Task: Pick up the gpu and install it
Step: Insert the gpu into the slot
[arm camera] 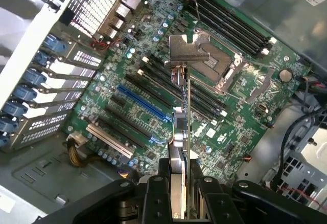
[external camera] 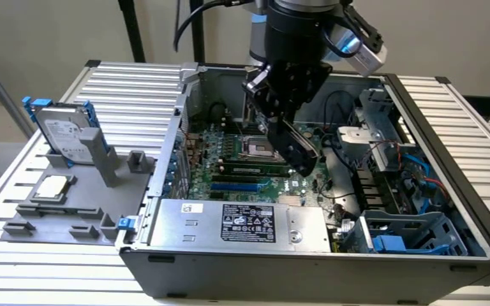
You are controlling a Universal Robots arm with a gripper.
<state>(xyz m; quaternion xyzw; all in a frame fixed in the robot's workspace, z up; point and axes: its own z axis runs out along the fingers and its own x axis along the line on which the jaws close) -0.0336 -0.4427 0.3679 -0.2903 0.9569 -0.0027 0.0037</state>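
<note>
The gripper (external camera: 275,118) was pinching the graphics card (external camera: 298,150) by one end. The card stuck out sideways from it, long axis roughly level over the motherboard (external camera: 228,162) inside the open case (external camera: 313,268), above the blue slot (external camera: 240,187) and not seated.

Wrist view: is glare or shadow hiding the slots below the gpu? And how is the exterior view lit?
Wrist view: the motherboard is evenly lit and the blue slot reads plainly; glare washes out the case's rear wall; no shadow falls from the gpu held in the gripper. Exterior view: soft light, the case interior shaded, the gpu dark against the board.
</note>
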